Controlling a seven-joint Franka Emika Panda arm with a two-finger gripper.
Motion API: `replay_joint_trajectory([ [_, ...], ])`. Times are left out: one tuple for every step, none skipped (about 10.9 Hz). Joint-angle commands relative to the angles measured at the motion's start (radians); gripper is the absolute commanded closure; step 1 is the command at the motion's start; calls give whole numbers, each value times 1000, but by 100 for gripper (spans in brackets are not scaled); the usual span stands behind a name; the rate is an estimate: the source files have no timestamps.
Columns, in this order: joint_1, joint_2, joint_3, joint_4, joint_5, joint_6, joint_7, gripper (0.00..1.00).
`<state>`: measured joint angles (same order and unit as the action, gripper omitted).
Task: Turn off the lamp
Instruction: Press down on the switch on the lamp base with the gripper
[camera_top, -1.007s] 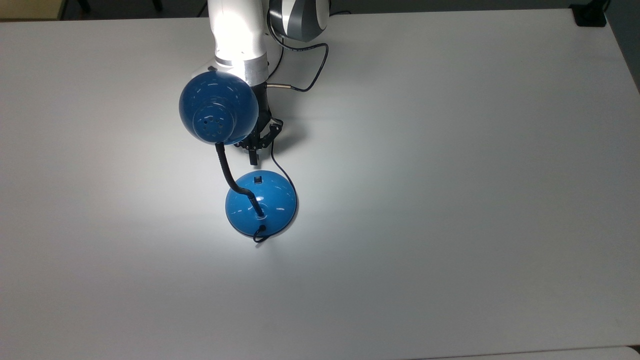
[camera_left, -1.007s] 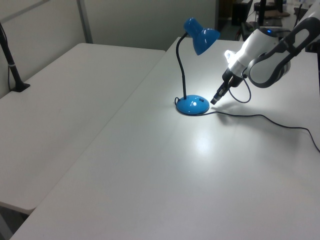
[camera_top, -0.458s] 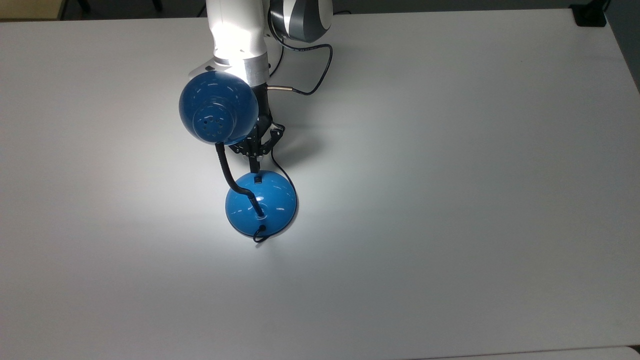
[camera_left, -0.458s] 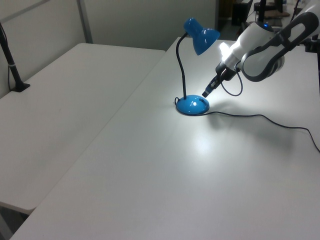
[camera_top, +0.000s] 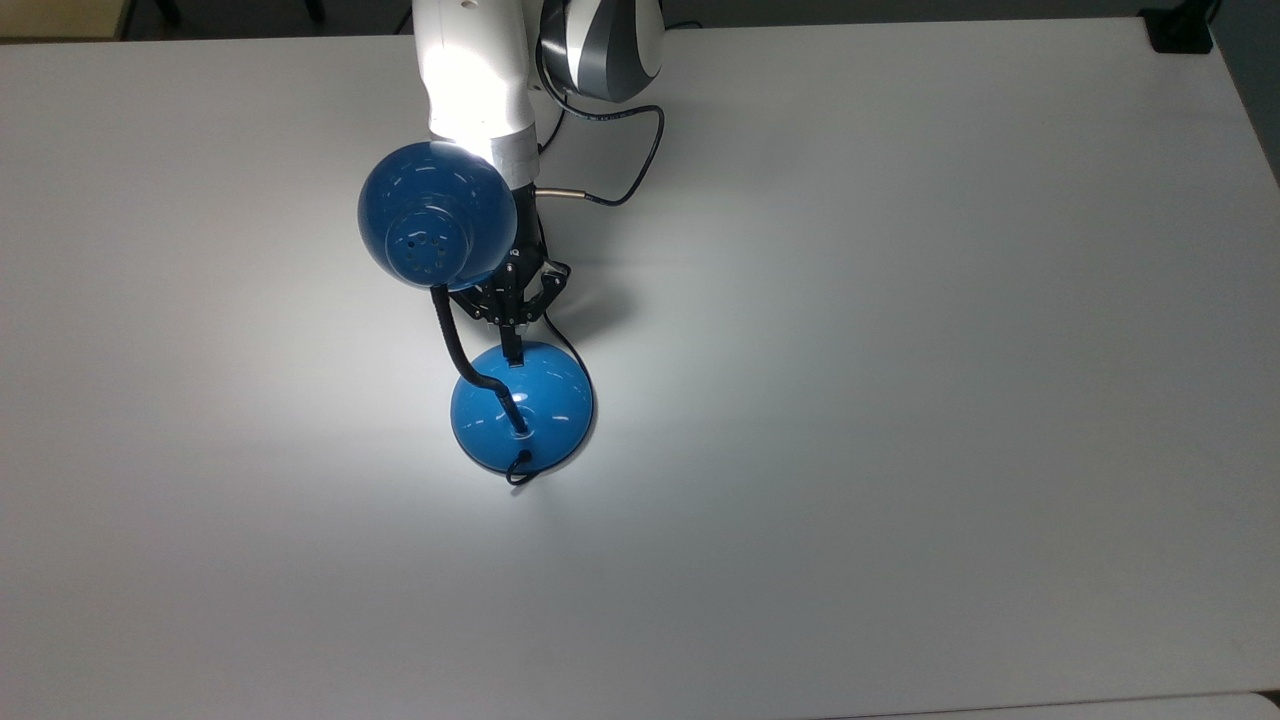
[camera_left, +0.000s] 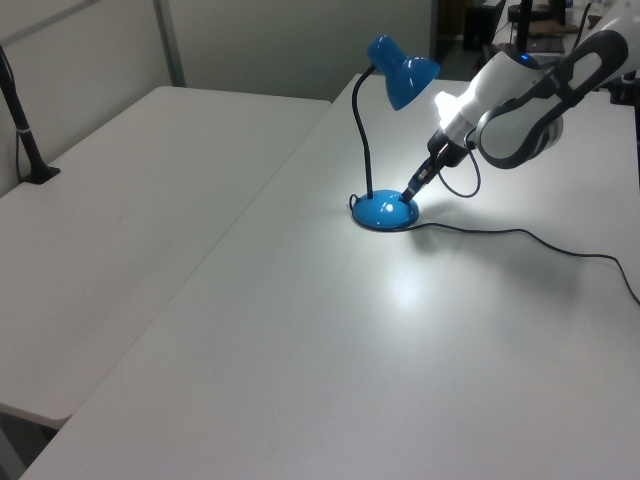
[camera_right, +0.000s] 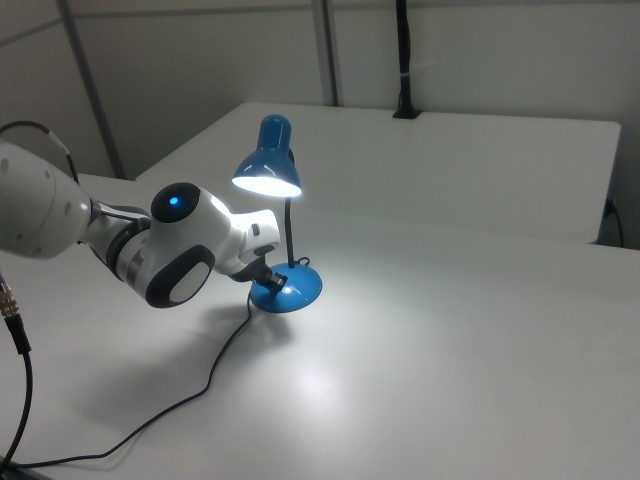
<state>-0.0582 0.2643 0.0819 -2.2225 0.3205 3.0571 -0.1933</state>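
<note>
The lamp (camera_top: 520, 405) stands on the white tabletop (camera_top: 900, 400), its blue base left of centre in the top view, and it glows, throwing a bright pool on the surface. Its shade (camera_top: 437, 215) sits at 11 o'clock from the base, joined by the black gooseneck (camera_top: 455, 345). The hand (camera_top: 512, 350) comes in from 12 o'clock, fingers pinched narrow, tips touching the base's upper edge at the switch. The thin black cord (camera_left: 520, 235) trails off across the tabletop
</note>
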Motion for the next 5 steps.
replay_joint_trajectory([
  [14, 18, -1, 12, 22, 19, 8, 100],
  [20, 26, 1, 12, 22, 20, 8, 100],
  [26, 27, 1, 12, 22, 20, 8, 100],
  [27, 29, -1, 11, 22, 20, 8, 100],
  [28, 33, -1, 10, 22, 20, 6, 100],
])
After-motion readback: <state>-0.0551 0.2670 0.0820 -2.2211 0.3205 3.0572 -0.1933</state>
